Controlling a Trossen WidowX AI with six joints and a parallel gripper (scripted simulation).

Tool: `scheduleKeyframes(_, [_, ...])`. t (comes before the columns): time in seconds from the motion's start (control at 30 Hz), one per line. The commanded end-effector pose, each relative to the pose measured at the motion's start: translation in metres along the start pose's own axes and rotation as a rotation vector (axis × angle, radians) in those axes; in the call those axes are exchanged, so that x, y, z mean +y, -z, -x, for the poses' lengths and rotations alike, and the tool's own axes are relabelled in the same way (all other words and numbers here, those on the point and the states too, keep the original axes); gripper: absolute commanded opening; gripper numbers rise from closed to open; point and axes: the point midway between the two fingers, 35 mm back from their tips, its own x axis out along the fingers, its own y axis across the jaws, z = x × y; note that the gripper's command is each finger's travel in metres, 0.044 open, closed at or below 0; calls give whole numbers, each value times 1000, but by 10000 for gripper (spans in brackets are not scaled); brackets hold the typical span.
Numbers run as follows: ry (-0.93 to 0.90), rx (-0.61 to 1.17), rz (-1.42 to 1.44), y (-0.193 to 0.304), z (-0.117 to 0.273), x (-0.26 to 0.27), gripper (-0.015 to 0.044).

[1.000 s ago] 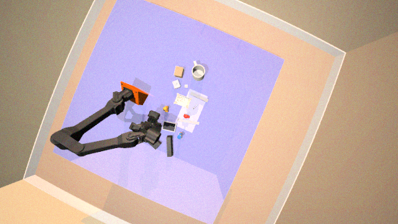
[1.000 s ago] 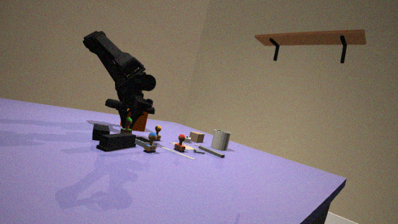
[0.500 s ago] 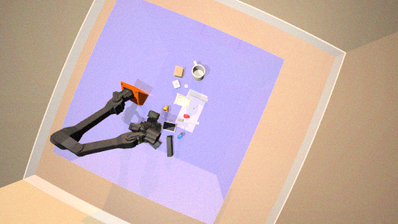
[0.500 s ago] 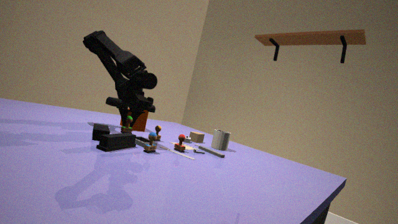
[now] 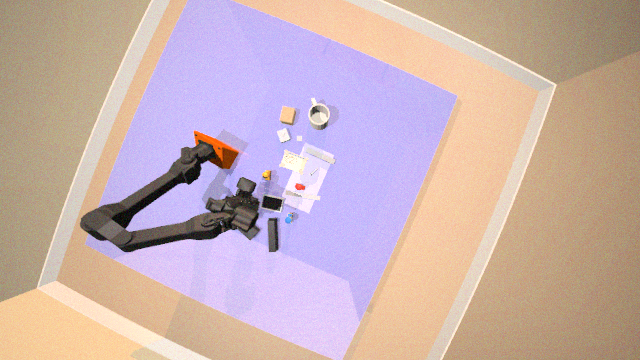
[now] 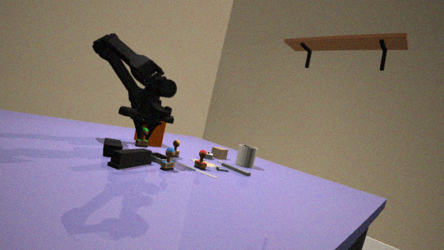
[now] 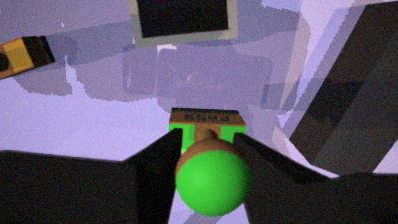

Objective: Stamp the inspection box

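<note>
With the knob pointing up and the base down, the green-topped stamp [image 6: 143, 138] [image 7: 212, 177] looks basically upright in the gripper [image 5: 245, 210] [image 6: 143, 132] [image 7: 207, 138], fingers closed in on it from both sides under the green ball. Its base has its long axis running crosswise from one finger side to the other in the wrist view, and the lettered long side faces the ink pad [image 5: 272, 203] [image 6: 159, 156] [image 7: 182, 19], which sits near it, open with black showing. Can't tell if the base touches the bench [image 5: 325, 240] [image 6: 225, 208]. As for the neighbors, a yellow-knobbed stamp [image 5: 267, 175] [image 6: 176, 148] [image 7: 21, 56] stands off to one side of the pad, a long black block [image 5: 272, 234] [image 6: 130, 158] [image 7: 350, 95] lies off the other, and a blue-knobbed stamp [image 5: 289, 218] [image 6: 168, 160] is near the pad too. Nothing tall shows between the held stamp and the pad. Past the pad, a red-knobbed stamp [image 5: 300, 187] [image 6: 201, 161] stands on the white sheet [image 5: 314, 175], beside the cream card [image 5: 294, 161], with a mug [image 5: 319, 117] [image 6: 246, 156] and tan block [image 5: 287, 115] [image 6: 219, 153] farther out. The held stamp's side has dark block letters, too blurry to read for sure, same deal with the blue one's label, and the card's marks are just tiny specks.
</note>
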Motion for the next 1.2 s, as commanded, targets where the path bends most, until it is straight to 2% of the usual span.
scheduleKeyframes(0.0, [-4,-3,-7,-1,2,0,0])
scheduleKeyframes(1.17, [-4,-2,-6,-1,19,0,0])
